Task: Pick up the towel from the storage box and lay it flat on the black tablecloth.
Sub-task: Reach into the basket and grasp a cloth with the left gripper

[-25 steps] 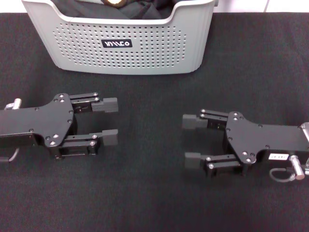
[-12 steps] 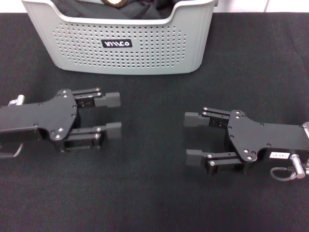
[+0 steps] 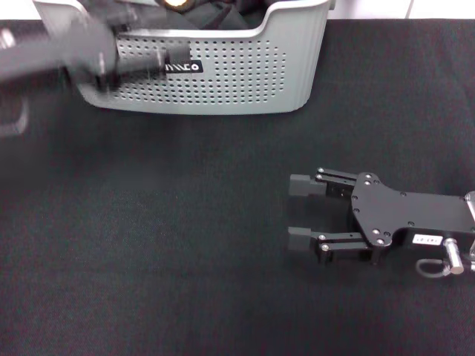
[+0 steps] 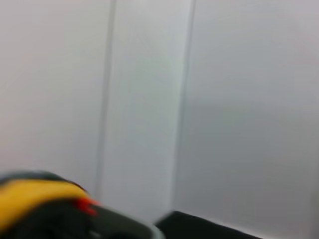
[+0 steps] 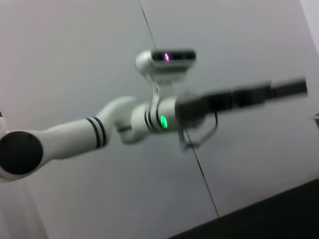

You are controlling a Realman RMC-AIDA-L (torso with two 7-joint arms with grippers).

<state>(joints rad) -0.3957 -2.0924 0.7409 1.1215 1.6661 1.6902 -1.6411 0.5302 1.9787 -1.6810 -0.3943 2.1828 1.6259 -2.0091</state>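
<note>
The light grey storage box point(image 3: 223, 81) stands at the far edge of the black tablecloth point(image 3: 185, 245). Only a small orange patch of the towel point(image 3: 176, 4) peeks over the box's rim among dark folds; the left wrist view shows it as a yellow mass point(image 4: 35, 196). My left gripper point(image 3: 174, 61) is a moving blur in front of the box's left front wall, over the black label. From the right wrist view it appears as a dark bar point(image 5: 284, 89) held high. My right gripper point(image 3: 300, 209) hovers open and empty over the tablecloth at the right.
A white wall point(image 4: 224, 99) rises behind the table. Dark fabric point(image 3: 215, 15) fills the rest of the box's visible inside. The tablecloth stretches bare in front of the box and to the left of the right gripper.
My left arm has swung fast from the tablecloth's left side up and back to the storage box. The right gripper has crept slightly to the right and nearer.
</note>
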